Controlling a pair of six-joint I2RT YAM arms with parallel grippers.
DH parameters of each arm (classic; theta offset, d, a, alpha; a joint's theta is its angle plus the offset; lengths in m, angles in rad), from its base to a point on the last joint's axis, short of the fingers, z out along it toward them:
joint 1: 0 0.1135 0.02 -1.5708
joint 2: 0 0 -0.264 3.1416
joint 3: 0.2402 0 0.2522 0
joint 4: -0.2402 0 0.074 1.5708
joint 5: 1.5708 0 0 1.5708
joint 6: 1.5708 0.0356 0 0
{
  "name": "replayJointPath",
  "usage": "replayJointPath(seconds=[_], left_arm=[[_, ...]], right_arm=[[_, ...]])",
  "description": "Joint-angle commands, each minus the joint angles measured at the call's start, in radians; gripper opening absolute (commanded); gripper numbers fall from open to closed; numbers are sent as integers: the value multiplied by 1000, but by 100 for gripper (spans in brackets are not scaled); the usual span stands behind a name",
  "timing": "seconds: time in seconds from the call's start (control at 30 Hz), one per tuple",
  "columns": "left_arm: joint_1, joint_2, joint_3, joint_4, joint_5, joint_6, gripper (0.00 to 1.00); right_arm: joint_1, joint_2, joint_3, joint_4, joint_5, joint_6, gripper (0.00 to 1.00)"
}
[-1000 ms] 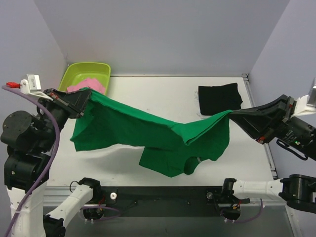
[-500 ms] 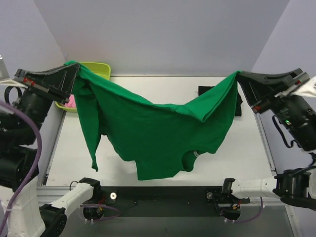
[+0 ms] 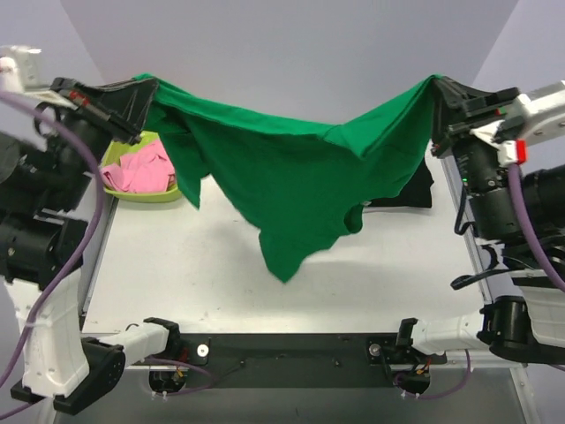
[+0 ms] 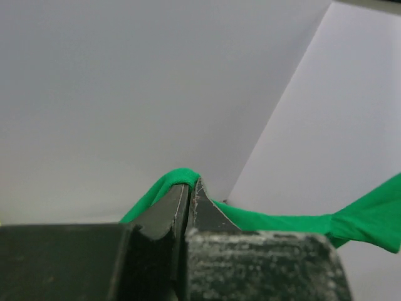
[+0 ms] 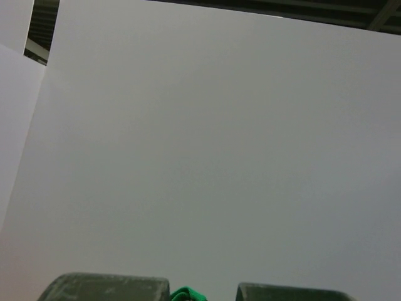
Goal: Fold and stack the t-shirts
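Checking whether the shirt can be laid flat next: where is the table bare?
Bare: the near half of the table, from the tub across to the black shirt. Crowded: far left, the tub with the pink shirt; far right, the black shirt. The green shirt hangs above.

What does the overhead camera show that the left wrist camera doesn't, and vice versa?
Only overhead: the green t-shirt hanging whole over the table, the right pincer gripping its far end, the pink t-shirt in the lime tub, the black t-shirt. Only left wrist: close up, jaws pressed shut on a green fold. Both: the left pincer holding the green t-shirt.
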Motion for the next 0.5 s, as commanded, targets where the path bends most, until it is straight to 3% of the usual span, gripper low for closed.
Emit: replayJointPath(seconds=[0.0,0.23,0.47], left_arm=[[3,-137,25,169,59,10,0],[3,-287,-80,189,116,5,0],[5,-333,-159,231,148,-28,0]], right_arm=[[12,-77,-49,131,-15,-97,0],[18,-156,-53,-48,-152,43,0],[18,-188,-46,-93,-233,73,0]])
